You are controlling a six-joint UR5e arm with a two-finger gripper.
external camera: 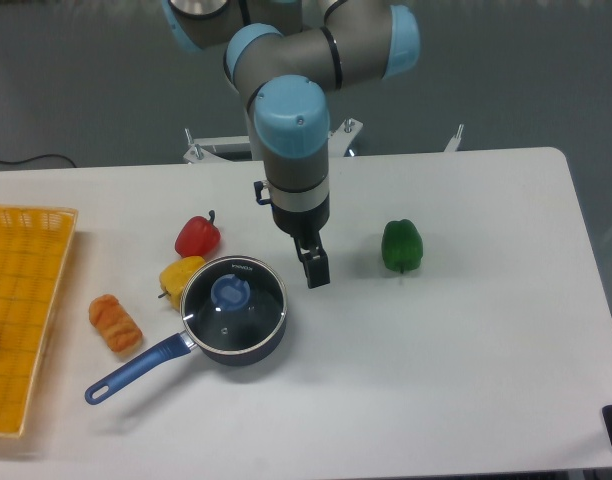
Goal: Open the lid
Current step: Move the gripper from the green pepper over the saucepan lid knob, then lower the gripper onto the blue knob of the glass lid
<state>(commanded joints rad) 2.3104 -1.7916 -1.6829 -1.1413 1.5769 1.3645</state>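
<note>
The lid (234,305), clear glass with a thin metal rim and a blue centre knob (230,292), rests flat on the dark saucepan (256,345), whose blue handle (136,368) points to the lower left. My gripper (316,268) hangs above the table just right of the pan's rim, apart from the lid. Its dark fingers are seen edge-on as one block, so the gap between them does not show. Nothing is held.
A red pepper (197,236) and a yellow pepper (177,277) lie close to the pan's upper left. A green pepper (402,246) stands to the right of my gripper. A bread piece (115,322) and a yellow basket (26,310) are at the left.
</note>
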